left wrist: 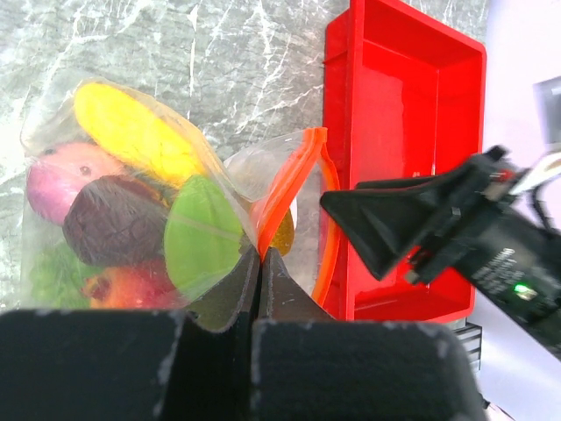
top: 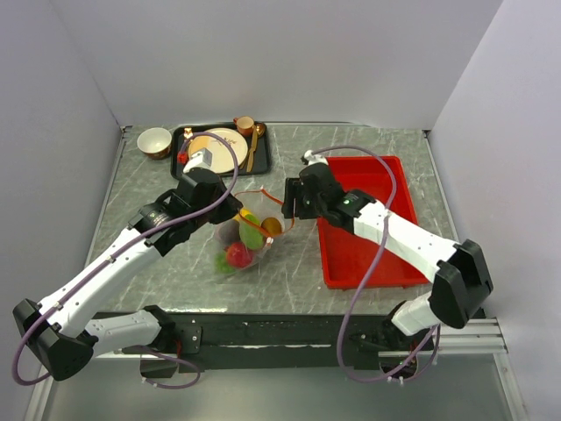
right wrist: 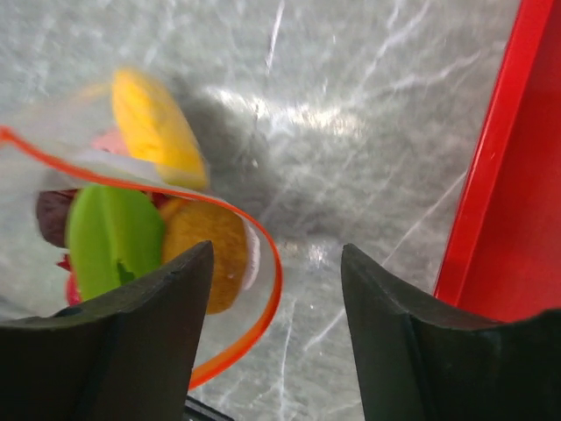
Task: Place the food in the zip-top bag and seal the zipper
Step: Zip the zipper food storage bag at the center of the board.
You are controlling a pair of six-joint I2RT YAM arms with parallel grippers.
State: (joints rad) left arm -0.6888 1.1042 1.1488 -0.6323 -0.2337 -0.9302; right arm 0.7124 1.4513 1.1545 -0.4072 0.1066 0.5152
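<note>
While the zipper [left wrist: 287,189] gapes: filling looks finished; sealing not yet begun; the orange-red strip bows out in a wide loop, its two halves well apart
Food [left wrist: 131,132]: yellow, pink, dark purple, green, red and brownish-orange pieces packed together inside the clear film; none shows loose on the desk [top: 298,267] around it
Zip-top bag [left wrist: 254,162]: between the two arms, just beside the red tray [top: 386,180]; closed end resting on the marble, mouth end raised
Heading: in the overhead view the long axis runs from near left to far right; the mouth faces the red tray, the closed end faces the arm bases
Left pincer [left wrist: 259,263]: fingers pressed together on the zip-top bag's rim near the middle of one half of the strip, holding the mouth up
Right pincer [right wrist: 276,263]: fingers apart at the open mouth; the bag's rim between them; the strip curves across just in front of one finger
Left to do: by the look of it, bring the two halves of the strip together and run them closed along the full length
</note>
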